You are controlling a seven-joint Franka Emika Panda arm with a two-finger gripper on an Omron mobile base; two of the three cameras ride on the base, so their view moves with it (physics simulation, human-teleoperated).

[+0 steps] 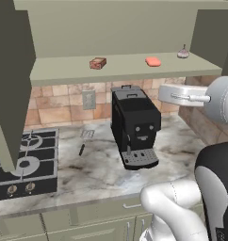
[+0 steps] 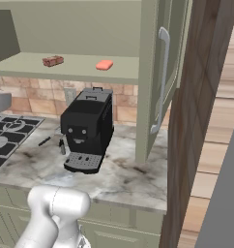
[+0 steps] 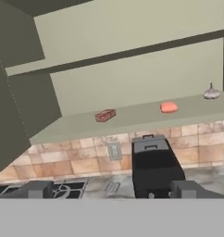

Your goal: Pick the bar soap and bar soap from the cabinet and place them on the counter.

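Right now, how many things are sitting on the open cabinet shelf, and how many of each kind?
Bar soaps: 2, the orange-brown bar soap and the coral-red bar soap
Small pale knob-topped items: 1, the knob-topped item at the shelf's right end
Total: 3

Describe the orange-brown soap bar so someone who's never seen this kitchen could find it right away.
Look into the open sage-green wall cabinet above the black coffee machine. On its bottom shelf, the orange-brown bar soap lies furthest left. It is boxy, unlike the rounded coral-red bar soap and the small pale knob-topped item to its right.
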